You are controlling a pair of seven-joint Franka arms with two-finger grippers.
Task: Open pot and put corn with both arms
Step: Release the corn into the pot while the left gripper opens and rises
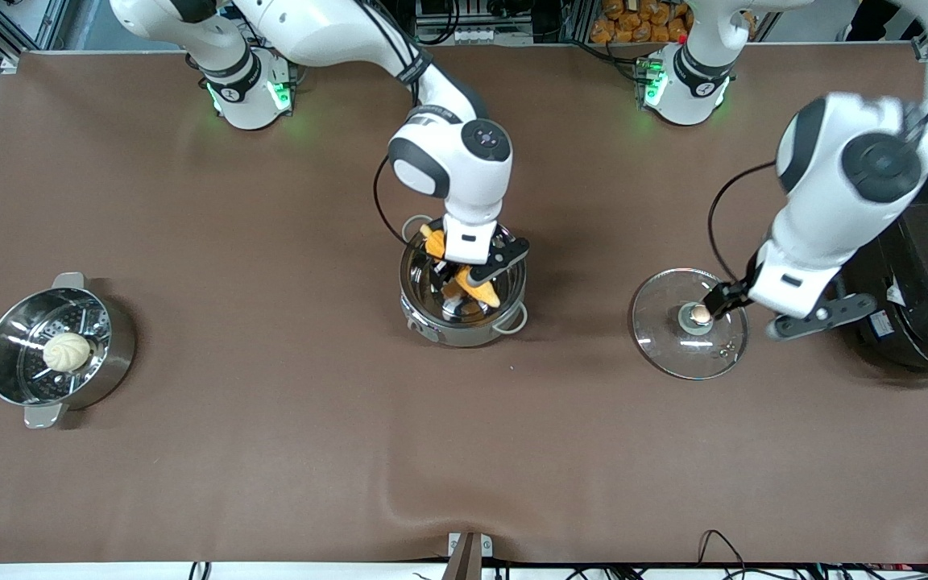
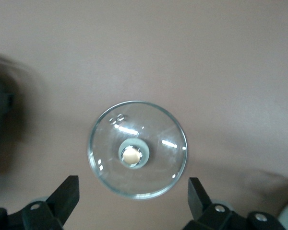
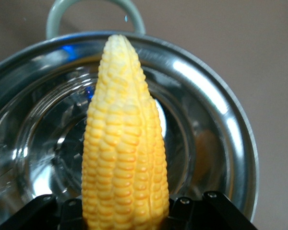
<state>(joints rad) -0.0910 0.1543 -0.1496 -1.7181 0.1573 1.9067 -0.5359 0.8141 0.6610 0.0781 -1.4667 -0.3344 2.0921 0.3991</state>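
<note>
The pot (image 1: 464, 310) sits in the middle of the brown surface (image 1: 271, 451) with its top open. The right hand (image 1: 464, 278) is over the pot and squeezes the middle of the corn (image 1: 480, 292). The corn hangs over the shiny inside of the pot, with its pointy tip aimed at one wire handle (image 3: 95, 12). In the right wrist view the corn (image 3: 122, 143) fills the middle, and the pot's round bottom (image 3: 43, 143) shows below it with nothing lying in it.

The glass lid (image 1: 689, 324) lies flat on the surface, toward the left arm's end, well apart from the pot. Its little knob (image 1: 699, 314) points up. The left hand (image 1: 718, 302) is over the lid, high above the knob. In the left wrist view its two fingers (image 2: 67, 194) stand wide apart, one on each side of the lid (image 2: 137, 149), and they hold nothing.

A steamer pot (image 1: 57, 346) stands toward the right arm's end of the surface. A white bun (image 1: 67, 352) rests inside it on the plate with holes. A big black cooker (image 1: 927, 290) stands just beside the left arm.
</note>
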